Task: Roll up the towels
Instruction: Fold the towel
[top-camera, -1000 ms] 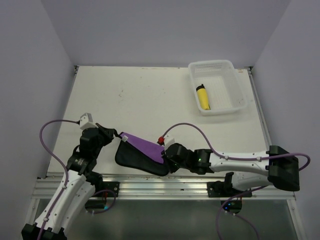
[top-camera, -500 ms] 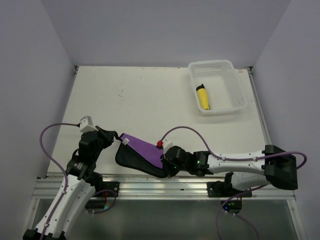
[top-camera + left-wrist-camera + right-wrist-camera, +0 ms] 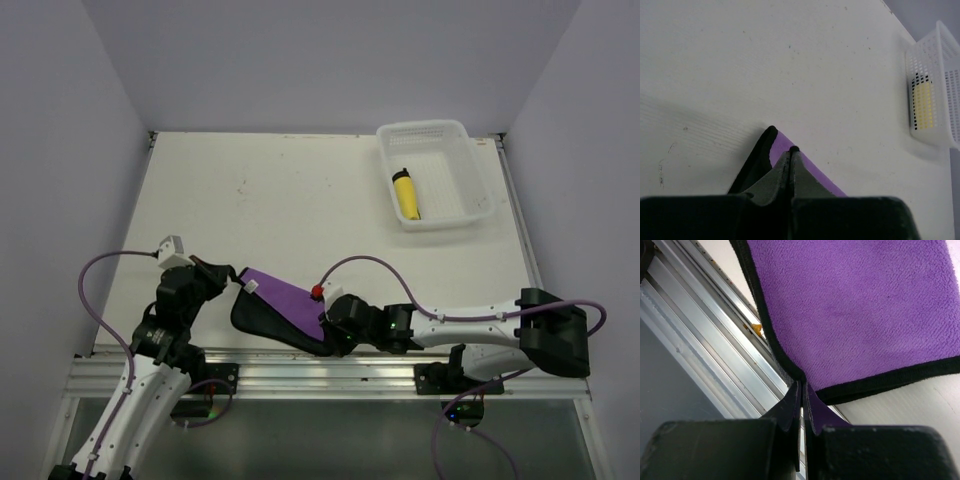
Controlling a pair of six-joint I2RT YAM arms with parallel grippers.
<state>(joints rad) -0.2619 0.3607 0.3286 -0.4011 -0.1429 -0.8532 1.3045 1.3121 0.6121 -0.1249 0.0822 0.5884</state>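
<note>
Purple towel (image 3: 285, 300), spreading step: my left tool (image 3: 230, 277) and right tool (image 3: 325, 325) each clamped tight on a corner. Next I'd lay it flat, then roll.

No text, label, brand, number or sign can be read in any view. A small white tag (image 3: 253, 287) is seen at the left corner of the purple towel (image 3: 290, 300), but it is too small for any print on it to be made out.
</note>
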